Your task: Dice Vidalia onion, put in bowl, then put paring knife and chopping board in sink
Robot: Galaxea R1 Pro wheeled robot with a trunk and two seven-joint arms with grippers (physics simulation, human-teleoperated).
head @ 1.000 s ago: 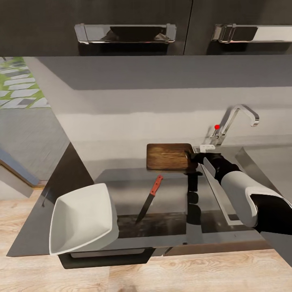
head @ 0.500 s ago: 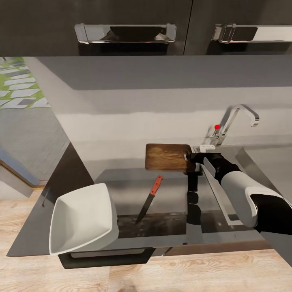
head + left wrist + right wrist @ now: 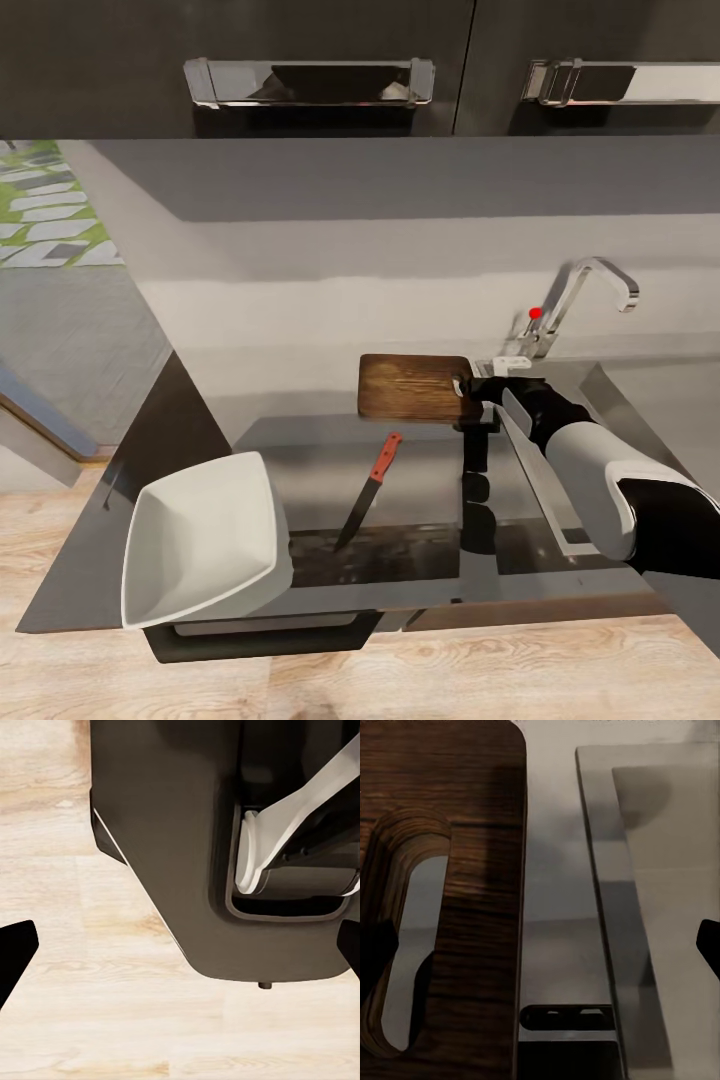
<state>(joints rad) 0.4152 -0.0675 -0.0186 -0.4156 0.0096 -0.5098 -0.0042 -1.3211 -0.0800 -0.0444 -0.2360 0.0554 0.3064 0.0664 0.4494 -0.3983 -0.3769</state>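
Note:
The dark brown chopping board (image 3: 412, 387) lies flat at the back of the grey countertop (image 3: 300, 395), its slot handle toward the sink (image 3: 592, 392). My right gripper (image 3: 466, 386) is open at that handle end. In the right wrist view one fingertip (image 3: 376, 954) sits over the board's (image 3: 472, 832) slot and the other hangs beyond the sink rim (image 3: 607, 907). The paring knife (image 3: 368, 490), with a red-orange handle and a dark blade, lies in front of the board. A white bowl (image 3: 200, 540) sits at the front left. The Vidalia onion is hidden. My left gripper (image 3: 184, 952) hangs open over the floor.
A chrome tap (image 3: 590, 285) with a red-knobbed lever (image 3: 535, 313) stands behind the sink. Black upper cabinets with chrome handles (image 3: 310, 82) hang overhead. Under the left gripper are the robot's dark base (image 3: 165, 855) and light wood floor (image 3: 90, 1020).
The chopping board has slid a touch to the left, with the right gripper at its handle end. The knife and the bowl have not moved.

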